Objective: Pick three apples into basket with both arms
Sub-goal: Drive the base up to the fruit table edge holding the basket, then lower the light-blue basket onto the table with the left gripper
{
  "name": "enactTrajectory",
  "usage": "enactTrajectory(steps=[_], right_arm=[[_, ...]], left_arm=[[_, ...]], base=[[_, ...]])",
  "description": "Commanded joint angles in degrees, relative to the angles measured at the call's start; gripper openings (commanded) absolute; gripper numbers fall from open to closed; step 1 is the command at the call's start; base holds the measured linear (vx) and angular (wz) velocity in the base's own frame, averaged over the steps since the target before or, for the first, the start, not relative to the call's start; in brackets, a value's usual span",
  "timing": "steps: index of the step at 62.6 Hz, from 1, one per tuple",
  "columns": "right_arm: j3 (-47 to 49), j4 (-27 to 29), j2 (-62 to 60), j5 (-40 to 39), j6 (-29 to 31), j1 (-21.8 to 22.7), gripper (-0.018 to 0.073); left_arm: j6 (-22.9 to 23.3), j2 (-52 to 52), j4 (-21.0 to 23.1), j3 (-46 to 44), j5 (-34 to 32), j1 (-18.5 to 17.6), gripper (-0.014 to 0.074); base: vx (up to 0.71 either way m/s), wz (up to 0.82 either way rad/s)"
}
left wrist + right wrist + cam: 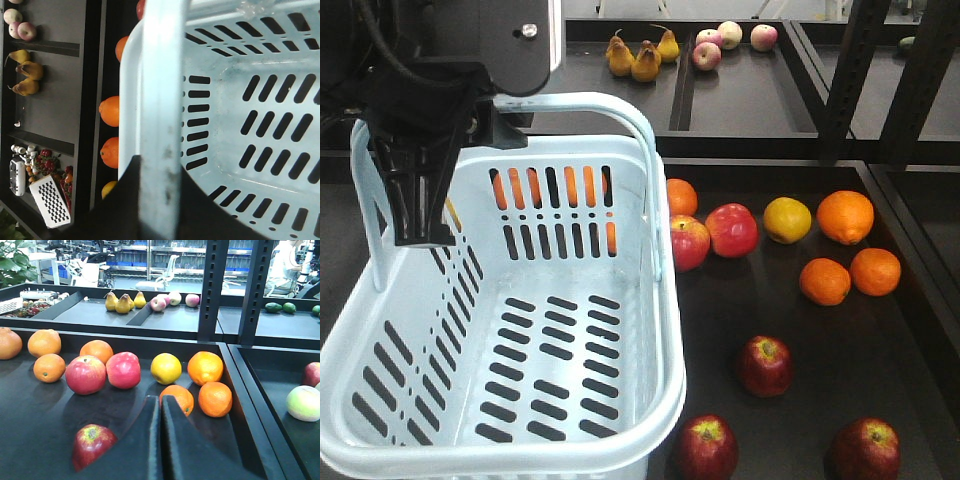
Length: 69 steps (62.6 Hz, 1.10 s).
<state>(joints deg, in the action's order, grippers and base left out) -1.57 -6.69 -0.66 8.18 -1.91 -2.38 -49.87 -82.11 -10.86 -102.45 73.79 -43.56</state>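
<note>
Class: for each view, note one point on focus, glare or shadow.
Front view: crisp, with faint glints on the dark red apples. Left wrist view: the basket handle, close to the lens, looks soft. Right wrist view: the right gripper is a dark blur, the background bright.

Black trays (40,415) with raised edges sit side by side. Two dark posts (214,285) with holes stand at the far edge. Behind them, a bright room holds shelves (165,252), a white chair (169,271) and a green plant (15,265).
</note>
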Motion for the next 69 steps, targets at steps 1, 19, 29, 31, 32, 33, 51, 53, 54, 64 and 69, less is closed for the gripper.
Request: enactTrajectory(steps=[1,19,29,31,32,33,51,53,54,64,69], right_arm=[[-0.8,-0.4,-0.8,-4.4,0.5,0.4,-0.0008],[-0.8,-0.4,-0.8,-4.4,0.5,0.4,-0.0008],[-0.8,-0.4,-0.8,-4.4,0.5,0.4,-0.0008],[-0.8,-0.4,-0.8,-4.4,0.5,0.4,-0.0008],[-0.8,-0.4,-0.7,-4.4,0.5,0.4,-0.0008],[-0.8,-0.4,-0.7,-4.4,0.5,0.4,-0.0008],[-0.8,-0.4,-0.7,-4.4,0.5,0.4,-0.0008],[-0.8,-0.4,-0.7,-4.4,0.5,0.4,-0.0008],[-0.8,-0.4,-0.7,-4.4,0.5,0.4,-0.0008],[-0.8,-0.4,-0.7,-4.4,0.5,0.4,-0.0008],[-0.8,-0.4,-0.7,-4.4,0.5,0.4,-0.0008]], left_arm=[[0.9,1.8,-0.4,-1.9,-3.0,-0.2,-0.0006],[0.7,1.1,-1.0,-1.7,-3.1,-0.1,-0.0006],[-0.5,-0.4,-2.3,-0.1,-6.0,1.7,-0.0006],[-1.0,-0.7,-2.3,0.8,-7.4,2.4,-0.0006],[-1.3,-0.8,-2.2,1.2,-8.5,2.8,-0.0006],[-1.6,-0.8,-2.2,1.7,-9.2,3.4,-0.0006],[-12.2,-1.1,7.0,17.6,-28.7,13.3,-0.0006],[-13.0,-1.2,7.8,19.7,-31.0,14.2,-0.0006],[-13.5,-1.3,8.4,20.5,-32.0,14.6,-0.0006],[-19.5,-3.6,15.4,26.1,-40.6,18.4,-0.0006],[-23.0,-6.1,19.9,26.5,-41.8,19.4,-0.0006]], base=[[0.0,0.0],[0.0,0.0],[0.0,0.0],[0.0,0.0],[0.0,0.0],[0.0,0.0],[0.0,0.0],[0.0,0.0],[0.0,0.0],[0.0,0.0],[0.0,0.0]])
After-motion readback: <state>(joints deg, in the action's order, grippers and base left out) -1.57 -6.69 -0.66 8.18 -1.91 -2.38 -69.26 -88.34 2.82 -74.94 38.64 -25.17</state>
